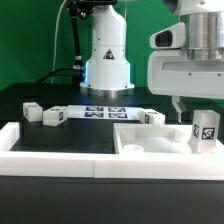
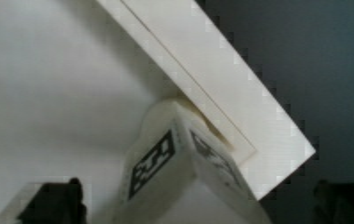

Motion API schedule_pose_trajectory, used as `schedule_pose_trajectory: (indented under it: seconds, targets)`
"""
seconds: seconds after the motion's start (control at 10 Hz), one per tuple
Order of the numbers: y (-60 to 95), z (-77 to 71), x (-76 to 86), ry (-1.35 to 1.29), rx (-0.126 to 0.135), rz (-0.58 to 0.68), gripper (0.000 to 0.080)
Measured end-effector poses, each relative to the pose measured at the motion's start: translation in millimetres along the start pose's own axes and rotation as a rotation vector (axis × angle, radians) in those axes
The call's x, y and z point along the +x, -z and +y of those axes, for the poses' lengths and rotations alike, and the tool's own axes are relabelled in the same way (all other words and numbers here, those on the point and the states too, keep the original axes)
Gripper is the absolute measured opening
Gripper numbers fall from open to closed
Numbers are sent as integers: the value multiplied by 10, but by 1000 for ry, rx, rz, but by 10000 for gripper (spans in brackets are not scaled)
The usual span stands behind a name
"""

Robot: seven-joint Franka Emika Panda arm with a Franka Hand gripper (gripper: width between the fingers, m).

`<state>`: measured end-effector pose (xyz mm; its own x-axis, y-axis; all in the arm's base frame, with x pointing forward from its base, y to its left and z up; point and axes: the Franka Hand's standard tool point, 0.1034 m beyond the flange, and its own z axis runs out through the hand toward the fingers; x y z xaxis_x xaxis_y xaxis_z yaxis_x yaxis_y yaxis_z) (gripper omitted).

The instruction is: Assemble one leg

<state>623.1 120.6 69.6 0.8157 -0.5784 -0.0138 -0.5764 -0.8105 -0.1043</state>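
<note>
My gripper point(image 1: 180, 108) hangs open above the leg point(image 1: 204, 130) standing on the plate point(image 1: 150, 140); I should centre my fingers point(image 2: 57, 198) around it before closing.

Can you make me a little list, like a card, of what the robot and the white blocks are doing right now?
gripper: above the leg, not touching it; open
leg: upright on the plate, tag facing the camera
plate: flat and white, at the exterior view's right
other blocks: loose on the black table, at the exterior view's left and behind the plate
marker board: flat at the back, in front of the robot's base
</note>
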Motion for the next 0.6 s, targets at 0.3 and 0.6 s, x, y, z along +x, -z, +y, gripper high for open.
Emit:
schedule_pose_trajectory:
  seconds: [0.3,0.6]
  targets:
    - [-8,13,-10,214,-24,-4,649]
    - [8,30,-19,456,-65,-17,649]
